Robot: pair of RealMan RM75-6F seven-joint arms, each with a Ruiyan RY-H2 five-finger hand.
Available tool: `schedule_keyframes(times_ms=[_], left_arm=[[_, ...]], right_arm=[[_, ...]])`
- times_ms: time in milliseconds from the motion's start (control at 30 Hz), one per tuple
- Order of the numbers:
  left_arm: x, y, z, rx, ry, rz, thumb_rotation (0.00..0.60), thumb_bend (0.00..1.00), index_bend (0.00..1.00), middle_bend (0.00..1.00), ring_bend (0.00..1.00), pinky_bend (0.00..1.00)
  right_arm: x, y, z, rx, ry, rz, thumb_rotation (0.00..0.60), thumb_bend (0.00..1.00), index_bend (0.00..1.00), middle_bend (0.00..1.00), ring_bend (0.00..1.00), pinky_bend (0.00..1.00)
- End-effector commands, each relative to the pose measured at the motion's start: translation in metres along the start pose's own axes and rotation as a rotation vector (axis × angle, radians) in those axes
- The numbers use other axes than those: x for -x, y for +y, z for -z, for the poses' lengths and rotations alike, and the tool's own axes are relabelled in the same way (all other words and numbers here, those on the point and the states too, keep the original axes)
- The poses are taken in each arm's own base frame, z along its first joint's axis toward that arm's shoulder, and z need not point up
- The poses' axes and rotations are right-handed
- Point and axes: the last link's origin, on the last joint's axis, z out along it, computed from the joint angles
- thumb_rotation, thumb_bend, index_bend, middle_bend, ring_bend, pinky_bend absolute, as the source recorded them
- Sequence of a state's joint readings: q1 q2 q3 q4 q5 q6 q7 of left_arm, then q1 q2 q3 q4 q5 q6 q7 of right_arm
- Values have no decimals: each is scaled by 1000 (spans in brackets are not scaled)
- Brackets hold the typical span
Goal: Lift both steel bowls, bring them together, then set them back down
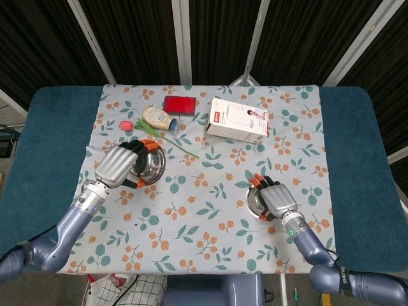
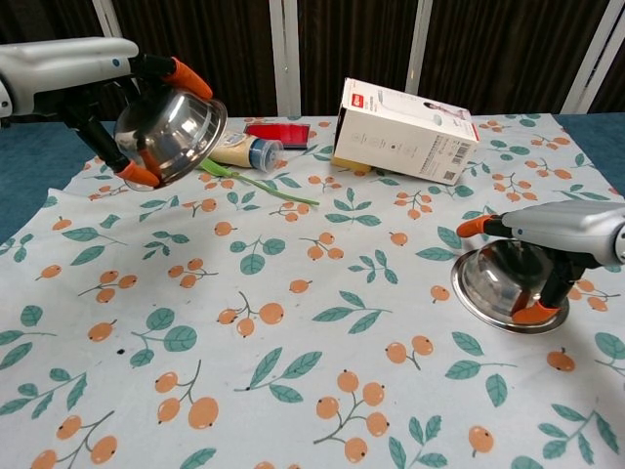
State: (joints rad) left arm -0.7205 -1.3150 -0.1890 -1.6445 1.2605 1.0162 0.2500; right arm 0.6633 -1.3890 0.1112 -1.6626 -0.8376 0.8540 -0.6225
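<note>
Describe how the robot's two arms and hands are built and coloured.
Both arms are smooth, rounded, blue-grey tubes. The left hand and right hand have silver-grey backs, black fingers and orange fingertips. A small green light shows near the right wrist. Some loose cables show.
</note>
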Motion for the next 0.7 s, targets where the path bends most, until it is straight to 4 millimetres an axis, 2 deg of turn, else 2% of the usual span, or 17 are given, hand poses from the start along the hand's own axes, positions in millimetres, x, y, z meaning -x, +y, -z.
schedule_keyframes(times_ms=[33, 700], left_arm=[[0, 0, 0, -1, 0, 0, 600, 393, 454, 678, 538, 692], [3, 4, 0, 5, -5, -6, 600, 392, 454, 679, 538, 692]], right_arm=[[0, 1, 1, 10, -7, 14, 600, 270, 0, 2, 90, 444], [0, 7, 18, 30, 21, 58, 600, 269, 0, 0, 59, 321]])
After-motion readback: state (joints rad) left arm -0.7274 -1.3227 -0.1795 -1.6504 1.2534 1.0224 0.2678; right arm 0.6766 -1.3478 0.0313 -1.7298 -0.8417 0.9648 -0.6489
